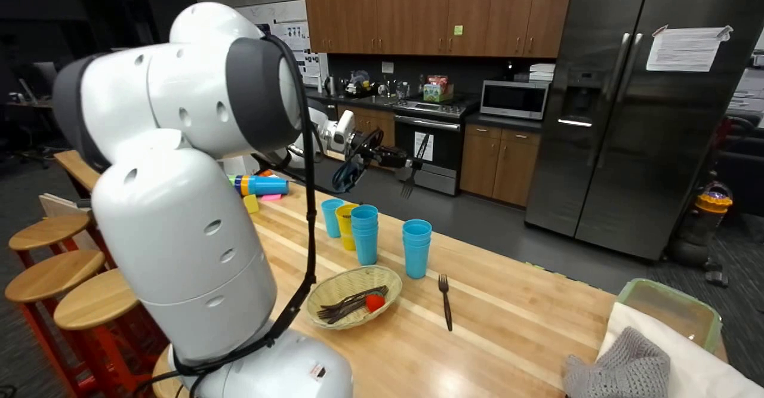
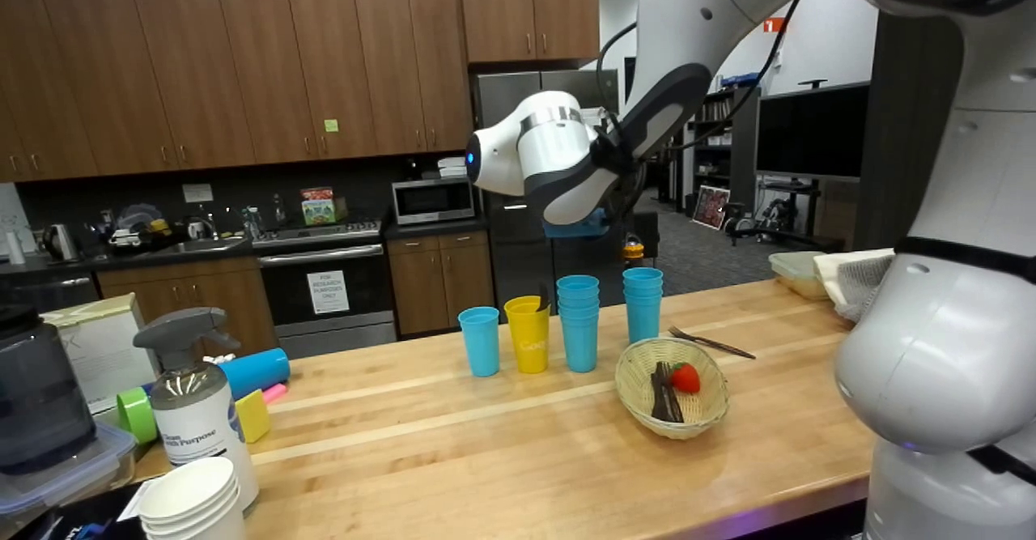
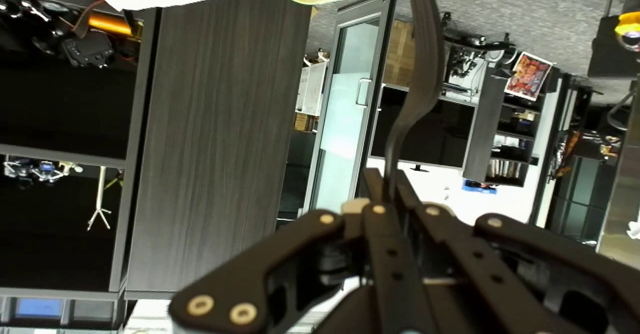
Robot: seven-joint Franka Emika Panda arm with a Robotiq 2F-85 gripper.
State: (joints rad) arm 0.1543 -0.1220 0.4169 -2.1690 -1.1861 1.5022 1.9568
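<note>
A dark fork stands out from between the fingertips of my gripper, which is shut on it. In an exterior view the gripper hangs high beyond the cups, the fork tilted with its tines downward. Behind the arm the gripper is hidden in an exterior view. Below are a yellow cup, a blue cup and two blue stacks. A dark shape shows at the yellow cup's rim; whether inside or behind, I cannot tell. Another fork lies on the table.
A wicker basket holds dark forks and a red strawberry. On the table are a spray bottle, white paper cups, a lidded-looking container and grey cloth. Stools stand alongside.
</note>
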